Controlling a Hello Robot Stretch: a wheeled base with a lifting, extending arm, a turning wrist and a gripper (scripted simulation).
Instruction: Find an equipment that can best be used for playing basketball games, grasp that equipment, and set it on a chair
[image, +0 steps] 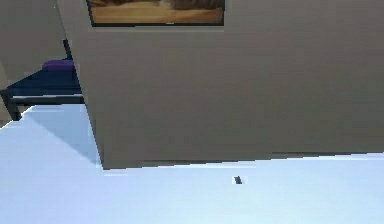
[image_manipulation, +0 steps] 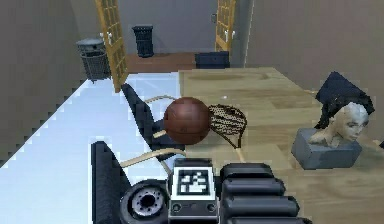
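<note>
A reddish-brown ball (image_manipulation: 187, 120), the shape and colour of a basketball, shows in the arm side view above a dark chair (image_manipulation: 141, 115) with pale wooden arms, next to the wooden table (image_manipulation: 270, 100). The arm rises from the bottom edge with a white marked square, and the gripper's (image_manipulation: 146, 203) dark body lies left of it. Its far end is hard to make out, so I cannot tell whether it holds anything.
A bust (image_manipulation: 336, 128) on a grey base stands on the table's right part, and a tennis racket is beside the ball. Two dark bins (image_manipulation: 93, 58) (image_manipulation: 144, 40) and wooden doors (image_manipulation: 110, 40) stand farther out. In the forward view a brown wall (image: 240, 90) with a picture (image: 155, 10) is close, a bed (image: 45, 80) at left.
</note>
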